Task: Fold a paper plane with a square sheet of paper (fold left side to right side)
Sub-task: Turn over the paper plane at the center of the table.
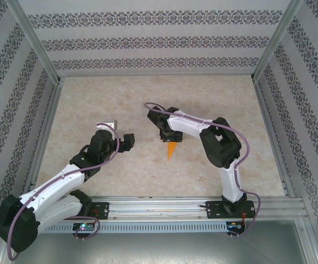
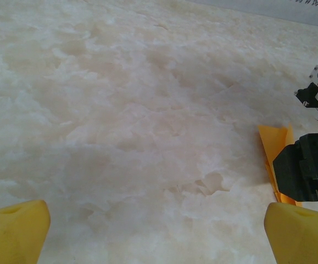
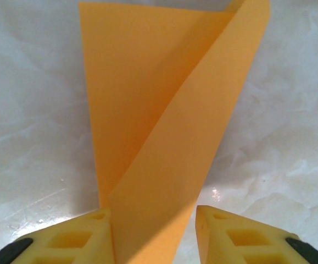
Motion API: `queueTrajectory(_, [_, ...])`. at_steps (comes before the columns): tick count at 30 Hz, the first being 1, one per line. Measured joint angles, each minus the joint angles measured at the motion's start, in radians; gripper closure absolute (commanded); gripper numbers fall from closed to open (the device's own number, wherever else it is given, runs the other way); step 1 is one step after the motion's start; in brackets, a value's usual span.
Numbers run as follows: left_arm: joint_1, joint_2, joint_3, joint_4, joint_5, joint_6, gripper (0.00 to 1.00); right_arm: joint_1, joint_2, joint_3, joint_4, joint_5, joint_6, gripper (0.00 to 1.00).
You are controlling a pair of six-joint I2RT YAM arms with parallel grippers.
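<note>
The orange paper plane (image 1: 171, 149) lies at mid-table as a slim dart, its tip pointing toward the arms. My right gripper (image 1: 169, 137) sits over its wide far end. In the right wrist view one folded flap of the paper (image 3: 164, 126) rises between the yellow fingers. It touches the left finger (image 3: 82, 239), while a gap separates it from the right finger (image 3: 235, 236), so the right gripper (image 3: 154, 236) is open around it. My left gripper (image 1: 130, 140) hovers to the paper's left, wide open and holding nothing. From its wrist I see the paper's edge (image 2: 274, 148) beside the right arm's black gripper body (image 2: 307, 170).
The tabletop (image 1: 120, 99) is pale marbled. Patterned walls and metal frame posts (image 1: 38, 49) enclose it on three sides. A metal rail (image 1: 164, 206) carrying both arm bases runs along the near edge.
</note>
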State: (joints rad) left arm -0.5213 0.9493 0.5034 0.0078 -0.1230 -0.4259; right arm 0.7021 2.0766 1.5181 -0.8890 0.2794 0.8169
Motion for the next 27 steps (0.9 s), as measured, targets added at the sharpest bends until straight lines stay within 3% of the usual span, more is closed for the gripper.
queueTrajectory(3, [0.000,0.000,0.000,0.000,0.000,0.000,0.00,0.000,0.000,-0.003,-0.001,0.000,0.001,0.73])
queueTrajectory(9, [0.008,0.000,0.005,-0.004,-0.002,0.000,0.00,0.000,-0.005,-0.011,-0.002,0.012,0.006,1.00])
queueTrajectory(15, [0.013,0.000,0.020,-0.019,-0.008,0.000,0.00,0.000,-0.077,-0.039,-0.008,0.033,-0.001,1.00])
queueTrajectory(22, [0.027,-0.018,0.049,-0.046,-0.012,-0.010,0.00,-0.017,-0.290,-0.121,0.067,0.040,-0.041,1.00])
queueTrajectory(27, [0.052,-0.022,0.070,-0.063,0.008,-0.054,0.00,-0.103,-0.478,-0.253,0.230,-0.082,-0.108,1.00])
